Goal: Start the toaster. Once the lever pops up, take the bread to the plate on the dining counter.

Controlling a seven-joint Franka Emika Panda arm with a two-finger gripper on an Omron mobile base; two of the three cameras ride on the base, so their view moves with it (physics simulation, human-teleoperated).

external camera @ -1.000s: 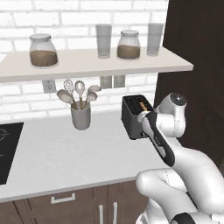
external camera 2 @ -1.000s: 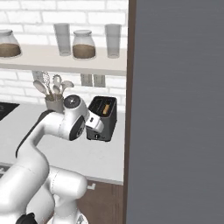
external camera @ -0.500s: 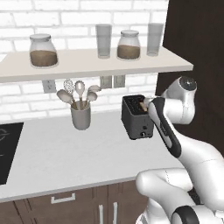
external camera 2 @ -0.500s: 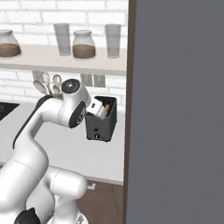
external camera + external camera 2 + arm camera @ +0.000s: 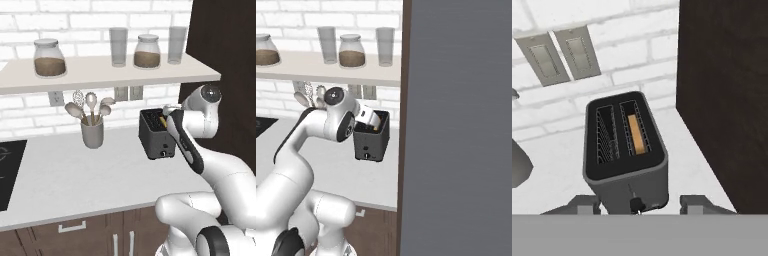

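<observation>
The toaster looks like matt dark grey metal with wire racks in the slots, sitting near the right edge of a smooth white counter with brown wood drawer fronts, backed by painted white brick wall.

My left base view sits behind the arm on its left, looking forward and down across the white worktop to the brick wall and shelf. My right base view looks from behind on the right, a dark panel close in on its right side. Both share the toaster and shelf. My hand view looks steeply down, close over the toaster's slots.
</observation>
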